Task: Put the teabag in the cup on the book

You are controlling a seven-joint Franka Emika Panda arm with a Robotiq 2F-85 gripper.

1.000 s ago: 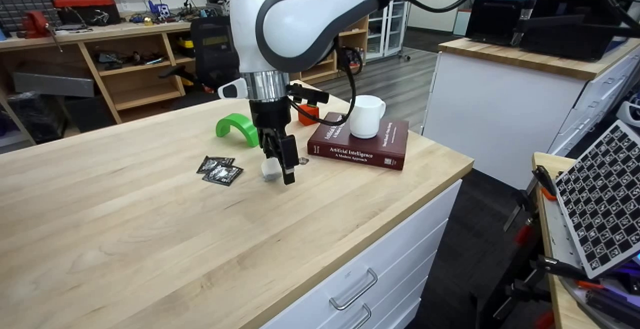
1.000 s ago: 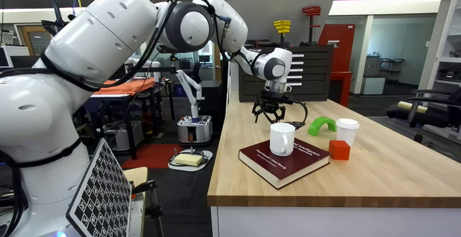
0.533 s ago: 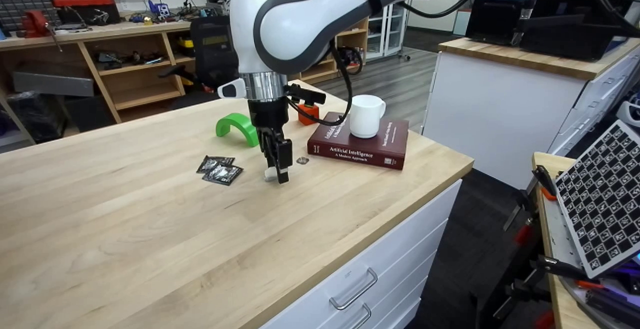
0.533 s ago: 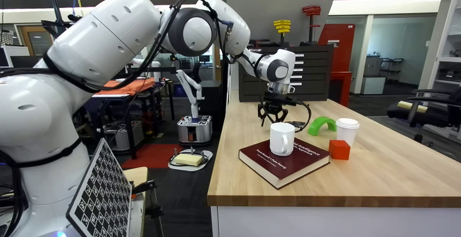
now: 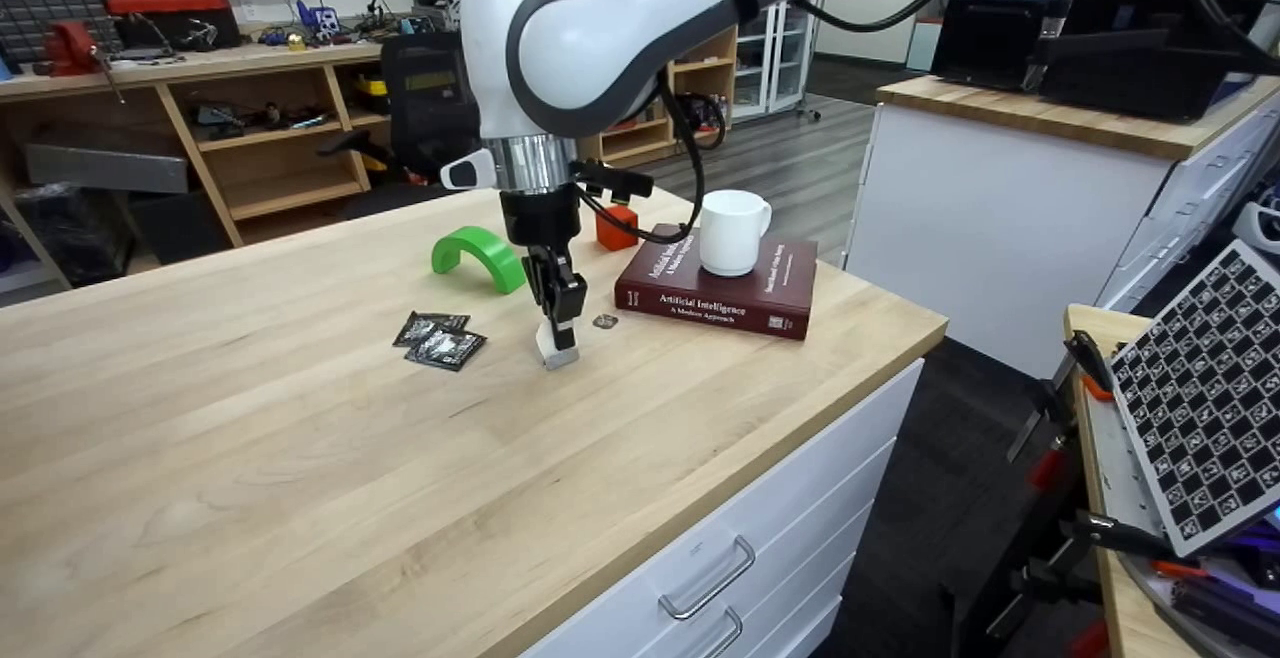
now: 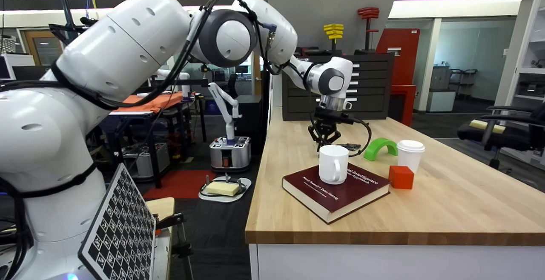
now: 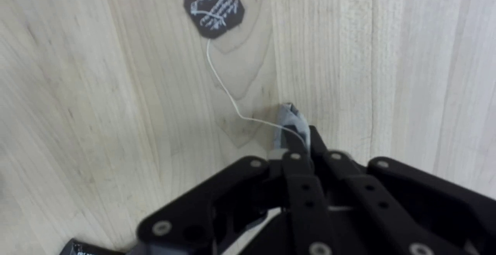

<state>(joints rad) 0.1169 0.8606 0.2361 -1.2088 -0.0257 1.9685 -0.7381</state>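
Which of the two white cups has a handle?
The white mug standing on the dark red book: its handle shows. The other cup, by the red block, wears a lid and shows no handle.

I see the white arm [image 5: 590, 58] slant in from two o'clock, its black hand [image 5: 562, 336] pointing toward six, fingers [image 7: 307, 196] pinched close.
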